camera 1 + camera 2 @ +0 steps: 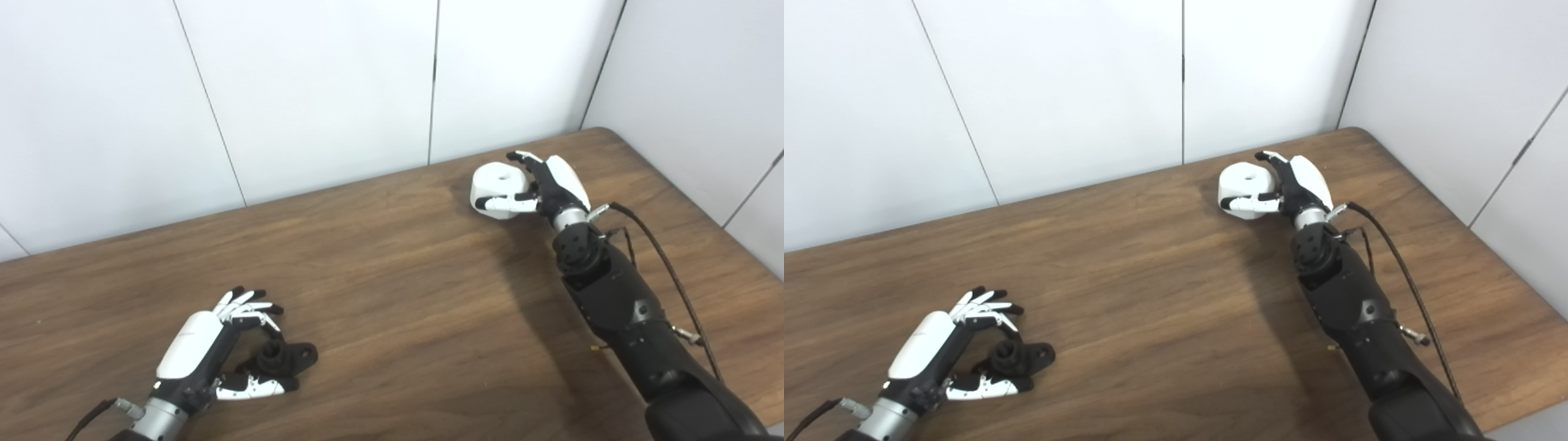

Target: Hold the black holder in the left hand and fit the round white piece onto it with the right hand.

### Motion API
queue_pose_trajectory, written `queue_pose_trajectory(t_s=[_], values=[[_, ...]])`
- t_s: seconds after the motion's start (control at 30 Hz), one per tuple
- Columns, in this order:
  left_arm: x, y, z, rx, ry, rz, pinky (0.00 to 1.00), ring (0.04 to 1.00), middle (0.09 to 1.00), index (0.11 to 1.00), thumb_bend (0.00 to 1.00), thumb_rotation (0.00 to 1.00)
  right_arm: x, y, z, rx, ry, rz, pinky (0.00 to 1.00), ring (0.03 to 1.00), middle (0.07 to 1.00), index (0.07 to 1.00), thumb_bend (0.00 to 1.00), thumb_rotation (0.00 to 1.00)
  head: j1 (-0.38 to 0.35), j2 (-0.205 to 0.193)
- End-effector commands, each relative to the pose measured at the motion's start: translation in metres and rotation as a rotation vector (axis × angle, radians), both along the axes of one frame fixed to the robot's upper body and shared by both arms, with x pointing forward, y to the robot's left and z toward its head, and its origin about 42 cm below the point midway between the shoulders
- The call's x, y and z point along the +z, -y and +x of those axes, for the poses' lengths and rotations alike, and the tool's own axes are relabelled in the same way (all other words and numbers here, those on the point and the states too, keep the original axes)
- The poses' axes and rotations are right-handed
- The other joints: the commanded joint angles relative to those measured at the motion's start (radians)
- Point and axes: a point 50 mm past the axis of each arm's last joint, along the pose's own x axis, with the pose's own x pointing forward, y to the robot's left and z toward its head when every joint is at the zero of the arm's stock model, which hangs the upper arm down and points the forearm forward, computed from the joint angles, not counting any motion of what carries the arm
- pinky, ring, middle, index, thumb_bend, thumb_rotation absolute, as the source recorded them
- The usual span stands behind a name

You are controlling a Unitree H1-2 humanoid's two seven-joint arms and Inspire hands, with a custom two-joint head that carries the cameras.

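The black holder (pixel 286 356) lies on the wooden table (pixel 392 294) at the front left. My left hand (pixel 205 346) is cupped around it, fingers (pixel 254 309) behind it and thumb (pixel 254 387) in front, with small gaps showing, and it is partly shut. The round white piece (pixel 497 180), with a hole in its top, sits at the far right of the table. My right hand (pixel 548 184) is partly open around it, thumb (pixel 505 203) across its front side and the other fingers over its back. The same scene shows in the right eye view, with the holder (pixel 1020 358) and the white piece (pixel 1244 180).
White wall panels (pixel 306 92) stand close behind the table's far edge and along its right edge. A black cable (pixel 661 257) runs along my right forearm. Bare wood lies between the two hands.
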Motion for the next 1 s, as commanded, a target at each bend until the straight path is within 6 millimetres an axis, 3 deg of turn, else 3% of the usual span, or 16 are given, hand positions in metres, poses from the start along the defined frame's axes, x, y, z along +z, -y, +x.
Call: queue_pose_trajectory(t_s=[0.0,0.17,0.37,0.97], values=[[-0.0030,-0.0032,-0.0040,0.009,-0.006,-0.008,1.00,0.911,0.774,0.482,0.52,0.04,0.0233,-0.0008,0.0108,0.018,0.064,-0.029,0.82,0.918,0.911,0.841,0.94,0.43,-0.001,0.001],[-0.0022,-0.0042,-0.0038,0.011,-0.008,-0.011,1.00,0.907,0.773,0.482,0.52,0.04,0.0214,-0.0018,0.0103,0.025,0.054,-0.054,0.85,0.946,0.916,0.831,0.93,0.43,0.001,0.004],[-0.0012,-0.0045,-0.0028,0.013,-0.010,-0.013,1.00,0.911,0.775,0.482,0.52,0.04,0.0216,-0.0003,0.0093,0.025,0.040,-0.104,1.00,0.971,0.921,0.821,0.93,0.47,-0.001,0.002],[0.0007,-0.0048,-0.0010,0.015,-0.002,-0.014,1.00,0.903,0.774,0.482,0.52,0.04,0.0205,0.0061,0.0085,0.007,0.045,-0.179,1.00,0.955,0.903,0.800,0.93,0.46,-0.009,0.008]])
